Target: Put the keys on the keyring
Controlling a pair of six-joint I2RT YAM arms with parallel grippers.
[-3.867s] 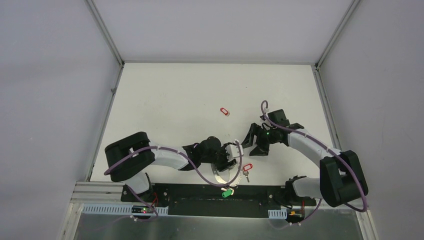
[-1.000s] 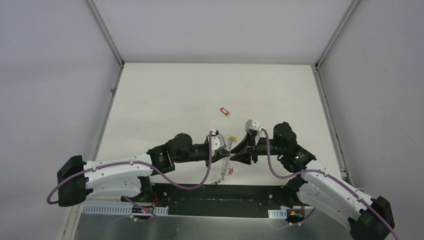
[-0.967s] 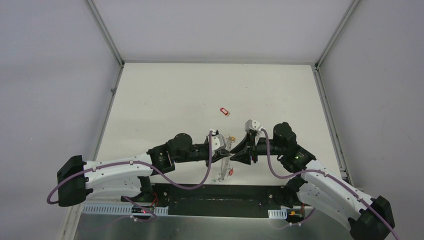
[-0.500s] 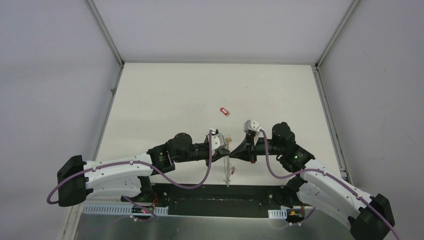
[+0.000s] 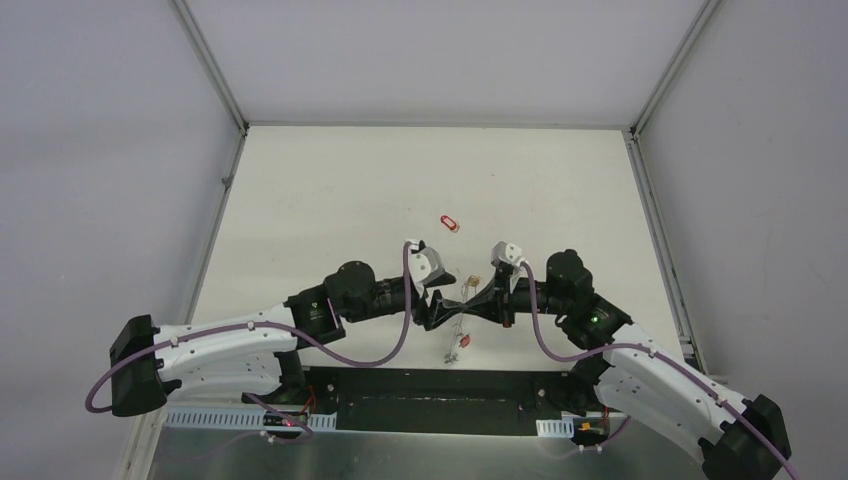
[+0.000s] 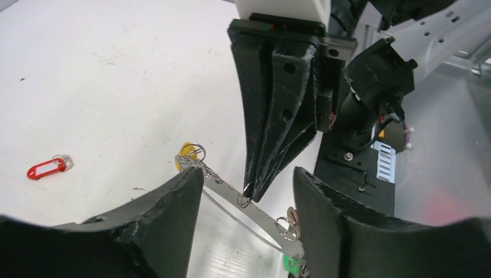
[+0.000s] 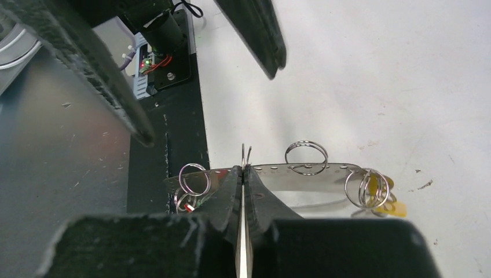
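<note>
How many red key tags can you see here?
2. One red tag lies alone on the table, farther back. The second red tag hangs from the keyring, nearer the front edge. Others may be hidden.

Nothing legible here, not in any of the three views. The red-tagged key point(image 6: 43, 169) lying on the table point(image 6: 116, 69) shows a pale label window, but it's too small to make out any writing.
</note>
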